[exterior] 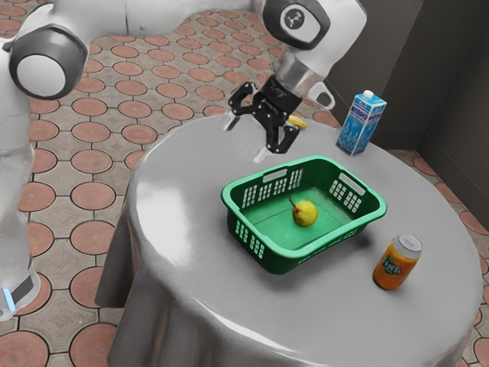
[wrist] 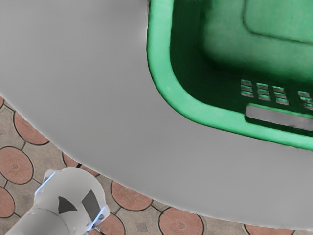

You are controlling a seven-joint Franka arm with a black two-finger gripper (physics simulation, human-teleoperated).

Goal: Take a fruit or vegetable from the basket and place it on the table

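Note:
My gripper (exterior: pixel 246 138) hangs open above the table, up and to the exterior view's left of the green basket (exterior: pixel 287 253), with nothing between its fingertips. A yellow-green pear (exterior: pixel 305 214) with a dark stem lies on the basket floor, away from the fingers. Partly hidden behind the gripper, a yellow thing (exterior: pixel 297 121), perhaps a banana, rests on the table near its far edge. In the wrist view, a rounded corner of the basket (wrist: pixel 161 78) appears with part of its inside.
The round grey table (exterior: pixel 179 237) carries an orange can (exterior: pixel 397 262) beside the basket at the exterior view's right and a blue carton (exterior: pixel 361 123) behind it. The wrist view has bare tabletop (wrist: pixel 83 83) beside the basket and the arm's base (wrist: pixel 71 196) beyond the table edge.

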